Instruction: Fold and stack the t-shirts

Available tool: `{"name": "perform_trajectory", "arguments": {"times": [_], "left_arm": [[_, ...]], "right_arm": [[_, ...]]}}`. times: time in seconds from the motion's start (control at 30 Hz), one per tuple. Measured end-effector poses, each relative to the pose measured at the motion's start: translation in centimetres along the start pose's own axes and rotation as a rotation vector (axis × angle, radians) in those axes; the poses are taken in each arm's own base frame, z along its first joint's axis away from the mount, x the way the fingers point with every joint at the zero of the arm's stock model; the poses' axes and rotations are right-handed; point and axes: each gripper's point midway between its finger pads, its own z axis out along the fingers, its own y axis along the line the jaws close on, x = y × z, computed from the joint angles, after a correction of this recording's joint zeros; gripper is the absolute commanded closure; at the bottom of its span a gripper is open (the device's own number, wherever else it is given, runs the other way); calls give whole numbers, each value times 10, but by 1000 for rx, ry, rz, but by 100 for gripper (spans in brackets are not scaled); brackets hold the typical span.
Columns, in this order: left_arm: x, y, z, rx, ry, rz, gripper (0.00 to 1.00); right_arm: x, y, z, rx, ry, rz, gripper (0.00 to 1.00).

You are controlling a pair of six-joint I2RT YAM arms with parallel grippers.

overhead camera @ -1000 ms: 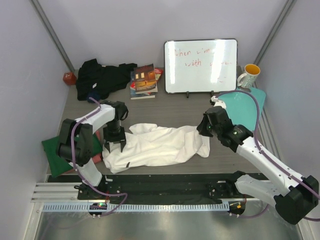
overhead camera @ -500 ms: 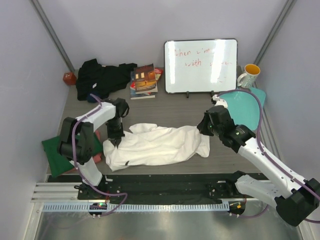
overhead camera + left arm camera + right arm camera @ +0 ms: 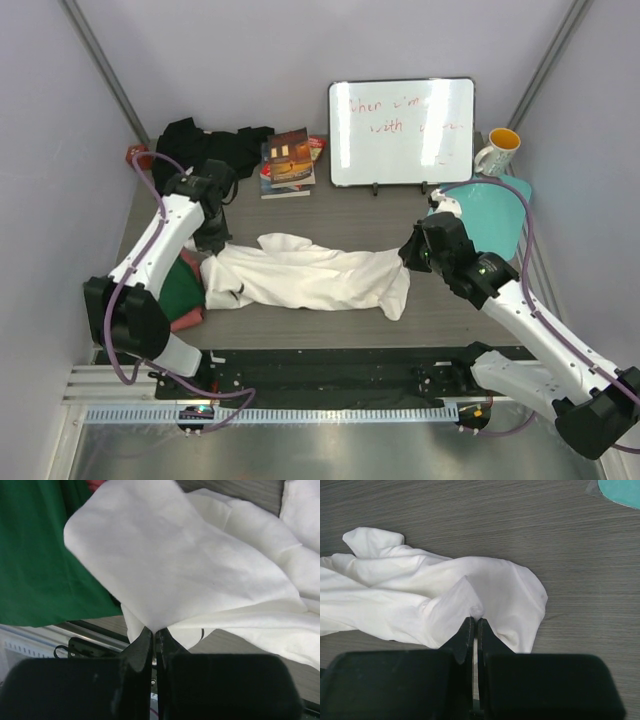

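White t-shirt (image 3: 320, 282) pinched at both ends: left gripper (image 3: 154, 630), right gripper (image 3: 474, 620) each closed tight on it.

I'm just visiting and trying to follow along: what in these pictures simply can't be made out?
- Whiteboard writing, top view: glare blanks most of the red words.
- Green t-shirt, top view: partly covered by the left arm.
- Books, top view: titles too small to read.
- Far end of the white t-shirt, left wrist view: cut off by the right edge.
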Motion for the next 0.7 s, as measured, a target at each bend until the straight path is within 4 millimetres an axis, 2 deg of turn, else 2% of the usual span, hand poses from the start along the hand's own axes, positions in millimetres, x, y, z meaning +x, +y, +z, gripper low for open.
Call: {"name": "perform_trajectory", "arguments": {"times": [0.17, 0.3, 0.4, 0.53, 0.6, 0.63, 0.7], "left_arm": [[20, -2, 8, 17, 73, 17, 100], [44, -14, 17, 67, 180, 50, 100], [75, -22, 34, 45, 293, 123, 100], [125, -35, 51, 13, 446, 255, 98], [139, -44, 51, 24, 483, 297, 82], [146, -50, 50, 39, 497, 317, 62], [154, -58, 48, 64, 515, 346, 49]], "right_arm": [[-1, -1, 0, 4, -1, -4, 99], [-2, 1, 2, 8, 4, -9, 99], [-2, 2, 6, 16, 16, -13, 99], [0, 2, 10, 25, 30, -19, 99], [0, 2, 12, 28, 34, -20, 99], [1, 2, 12, 30, 37, -22, 99], [0, 2, 13, 31, 39, -25, 99]]}}
